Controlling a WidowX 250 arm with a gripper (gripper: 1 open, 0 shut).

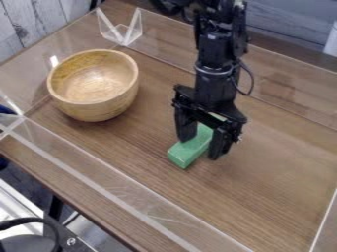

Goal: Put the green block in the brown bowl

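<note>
Camera view: claw (204,143) pointing down, jaws spread wide and straddling the green block (190,151) flat on the bench (118,162), not gripping it; brown bowl (94,85) well to claw's left.

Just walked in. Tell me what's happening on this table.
A single robot arm has its gripper pointed straight down with open jaws straddling the green block, which lies flat on the wooden table. Nothing is lifted yet. The brown bowl sits empty, apart from the block, toward the table's far left.
</note>
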